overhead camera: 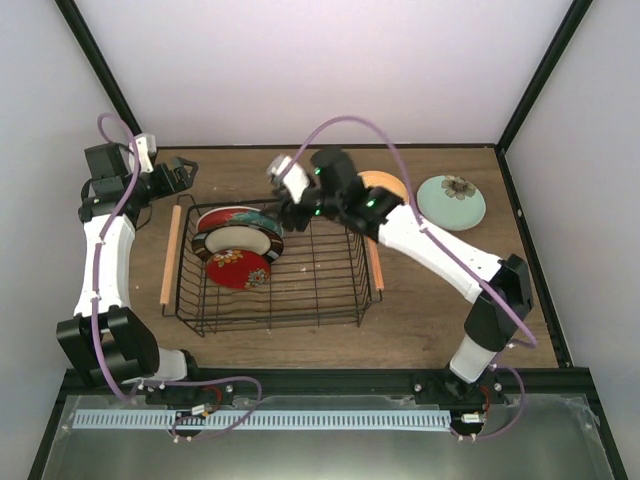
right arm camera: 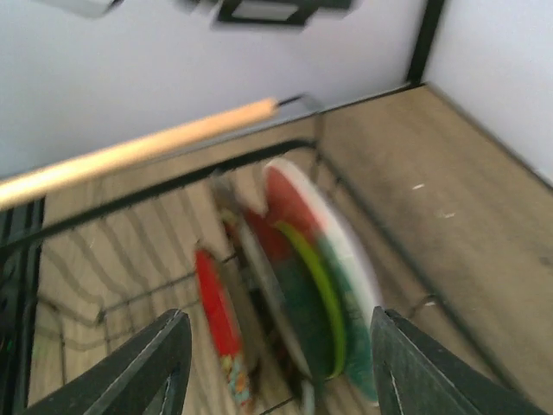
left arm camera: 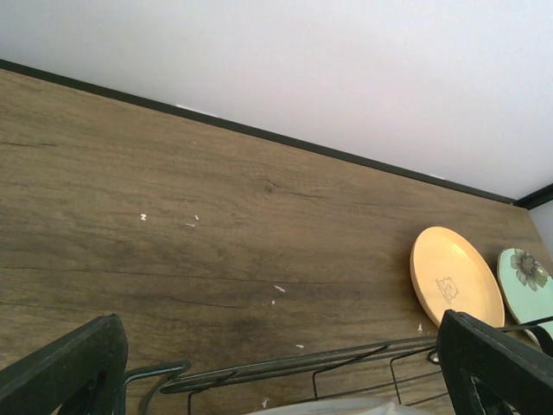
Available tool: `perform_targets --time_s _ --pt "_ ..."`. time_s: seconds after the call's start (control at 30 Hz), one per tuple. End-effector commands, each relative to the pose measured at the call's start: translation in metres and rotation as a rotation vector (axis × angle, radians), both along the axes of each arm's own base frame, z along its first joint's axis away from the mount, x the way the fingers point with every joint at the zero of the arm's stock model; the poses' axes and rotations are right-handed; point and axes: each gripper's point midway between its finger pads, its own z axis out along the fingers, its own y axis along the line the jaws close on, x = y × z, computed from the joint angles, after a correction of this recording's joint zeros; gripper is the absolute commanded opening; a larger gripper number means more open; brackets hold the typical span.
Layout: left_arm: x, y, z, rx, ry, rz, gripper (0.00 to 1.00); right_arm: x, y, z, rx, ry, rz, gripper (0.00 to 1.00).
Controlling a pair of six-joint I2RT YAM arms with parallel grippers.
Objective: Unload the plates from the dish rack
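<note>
The black wire dish rack [overhead camera: 320, 290] stands mid-table. At its left end several plates stand on edge: a red-and-teal one [overhead camera: 235, 217], a cream one with a dark rim [overhead camera: 238, 241] and a red floral one [overhead camera: 238, 269]. My right gripper [overhead camera: 283, 212] hovers open just right of them. In the blurred right wrist view its fingers [right arm camera: 147, 372] stand wide on either side of the red-and-teal plate [right arm camera: 350, 259], the cream plate [right arm camera: 321, 298] and the red floral plate [right arm camera: 216, 311], touching none. My left gripper [overhead camera: 186, 175] is open and empty beyond the rack's back left corner, above the rim [left arm camera: 302, 363].
A yellow-orange plate [overhead camera: 388, 183] and a pale mint plate [overhead camera: 451, 201] lie on the table right of the rack; both show in the left wrist view [left arm camera: 455, 277], [left arm camera: 527, 281]. Wooden handles [overhead camera: 170, 255] flank the rack. Walls close in the back and sides.
</note>
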Motion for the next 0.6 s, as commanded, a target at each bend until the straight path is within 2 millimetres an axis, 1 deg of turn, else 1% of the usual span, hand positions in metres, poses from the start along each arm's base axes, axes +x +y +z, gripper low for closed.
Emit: perform_targets --time_s 0.0,0.07,0.13,0.23,0.3,0.43,0.57 --pt "0.002 -0.001 0.01 0.026 -0.023 -0.015 1.0 -0.041 0.032 -0.03 -0.109 -0.128 0.11 0.57" --pt "0.002 -0.001 0.009 0.024 -0.02 -0.016 1.0 -0.054 0.044 -0.044 -0.129 -0.126 0.141 0.57" --pt "0.003 -0.001 0.008 0.024 -0.02 -0.017 1.0 -0.062 0.054 -0.054 -0.142 -0.12 0.167 0.55" --pt "0.004 -0.003 0.009 0.02 -0.024 -0.026 1.0 -0.069 0.068 -0.073 -0.173 -0.118 0.196 0.54" --pt "0.004 -0.005 0.012 0.013 -0.028 -0.042 1.0 -0.067 0.073 -0.085 -0.195 -0.114 0.198 0.54" --pt "0.006 -0.005 0.013 0.02 -0.033 -0.043 1.0 -0.056 0.081 -0.106 -0.232 -0.115 0.179 0.54" --pt "0.005 -0.005 0.012 0.025 -0.028 -0.047 1.0 -0.045 0.09 -0.12 -0.26 -0.127 0.163 0.54"
